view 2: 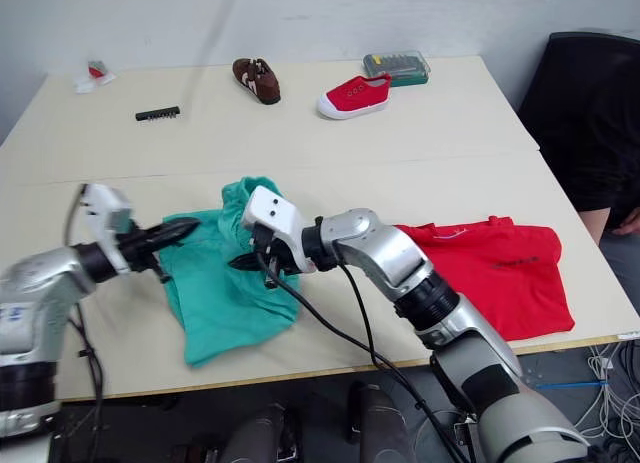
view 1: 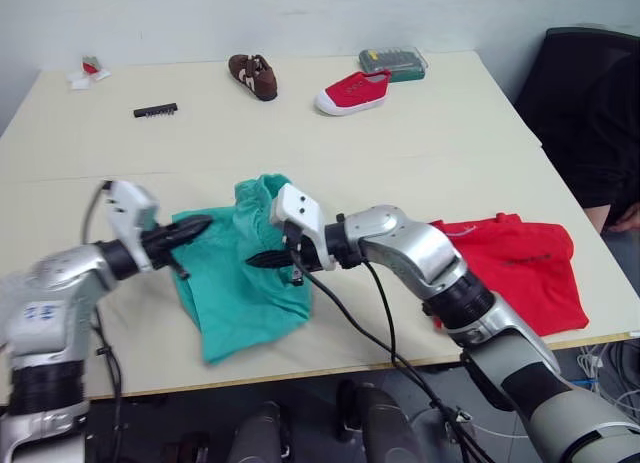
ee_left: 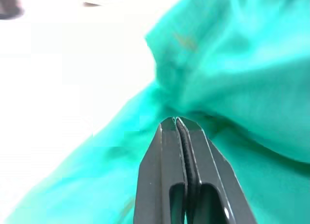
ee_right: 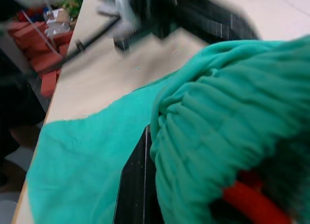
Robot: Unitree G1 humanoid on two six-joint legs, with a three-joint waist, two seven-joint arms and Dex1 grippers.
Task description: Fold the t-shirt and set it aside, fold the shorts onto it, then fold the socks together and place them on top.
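Across the lower middle of the head views, the soft teal cloth shorts with a gathered elastic waistband (view 1: 245,283) lie crumpled on the pale bench (view 1: 420,133), while the bright red short-sleeved cloth t-shirt (view 1: 520,268) lies flattened at the lower right of the frame, close to the bench's near edge. Both garments look light and limp: they will sag and drag rather than hold a shape, so I judge the thicker waistband and the hemmed corners the surest places to grip, as thin single layers may slip free. The left hand (view 1: 195,228) sits at the shorts' left edge with its black fingers pressed together on nothing, above the teal cloth. The right hand (view 1: 268,258) reaches in at the waistband side, its fingers appearing to pinch the gathered cloth. The left wrist view confirms what the head views leave unsure: the fingers (ee_left: 167,156) meet tightly with no fabric between them. The right wrist view shows the ribbed waistband (ee_right: 227,127) draped over that hand, hiding its tips.
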